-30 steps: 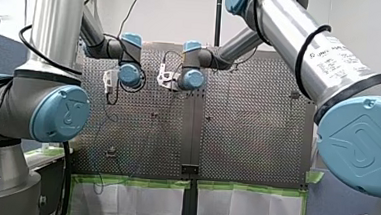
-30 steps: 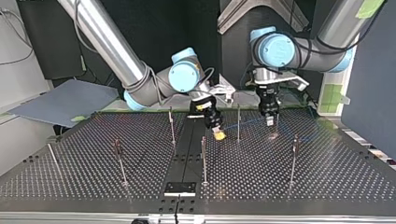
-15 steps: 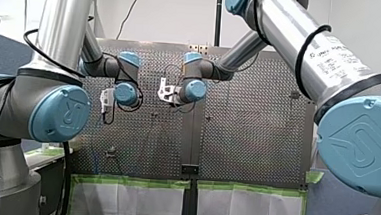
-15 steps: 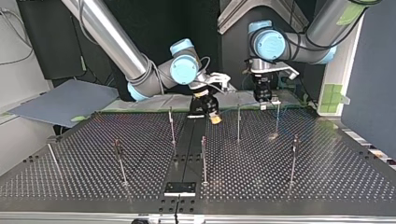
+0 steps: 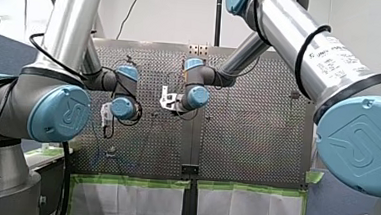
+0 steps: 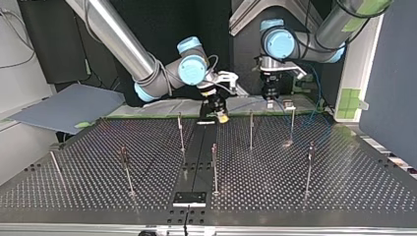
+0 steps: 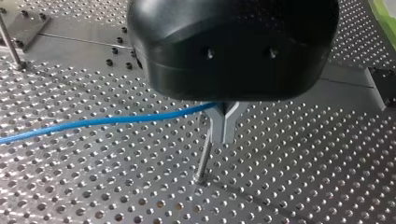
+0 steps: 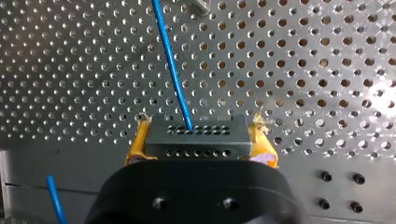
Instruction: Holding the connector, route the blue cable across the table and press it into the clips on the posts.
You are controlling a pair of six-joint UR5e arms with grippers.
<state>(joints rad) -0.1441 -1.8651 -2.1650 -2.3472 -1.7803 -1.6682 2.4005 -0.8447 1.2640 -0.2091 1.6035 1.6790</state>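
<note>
Right gripper [image 8: 201, 135] is clamping the connector [image 8: 196, 142], left gripper [image 7: 224, 128] is pinching the blue cable [image 7: 116, 120] just beside one of seven posts [image 6: 214, 164].

Plain white wall [image 5: 174, 16] behind the perforated metal bench [image 5: 256, 141] in the front view, with green tape strips [image 5: 134, 181] and white sheets [image 5: 137, 204] along its near edge. The top view has a black backdrop [image 6: 216, 34], a grey-blue flat board [image 6: 69, 105] at the left and a dark blue panel [image 6: 393, 98] at the right.
</note>
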